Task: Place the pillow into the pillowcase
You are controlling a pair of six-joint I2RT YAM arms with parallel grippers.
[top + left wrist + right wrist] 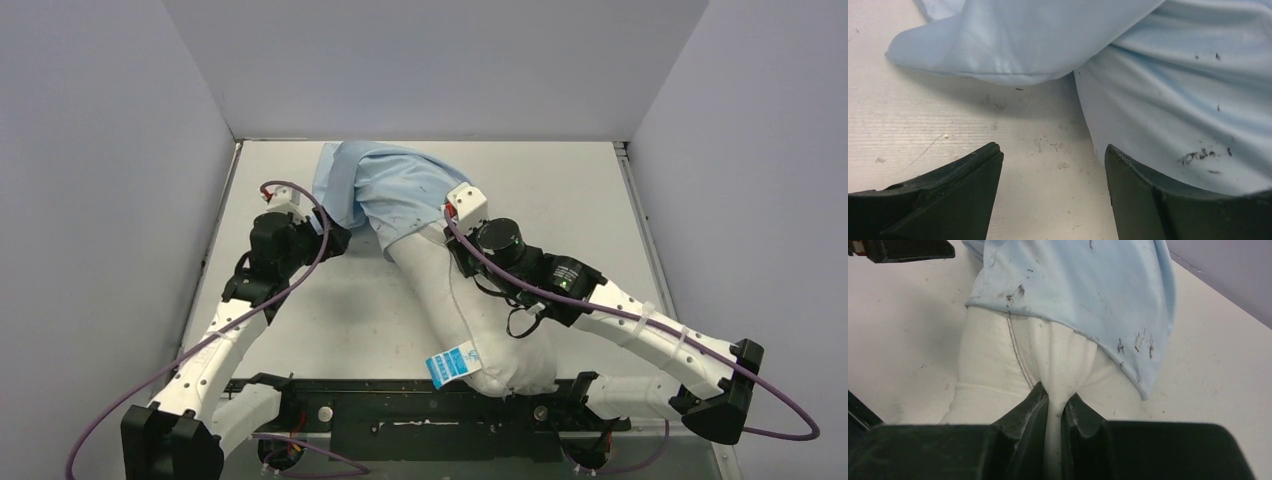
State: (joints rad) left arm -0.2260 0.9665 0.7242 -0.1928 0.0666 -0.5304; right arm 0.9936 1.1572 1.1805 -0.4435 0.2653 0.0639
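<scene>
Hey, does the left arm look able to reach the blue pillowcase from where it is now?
Probably yes. The left tool is open just short of the pillowcase, with only table between them, and the right tool, pinching the pillow, sits off to the other side.

left arm (225,335) bent at the elbow, left gripper (1053,152) well above the table, jaws apart, nothing between them; right arm (640,325) angled inward, right gripper (1055,402) pinched tight on a pillow (990,360) fold
</scene>
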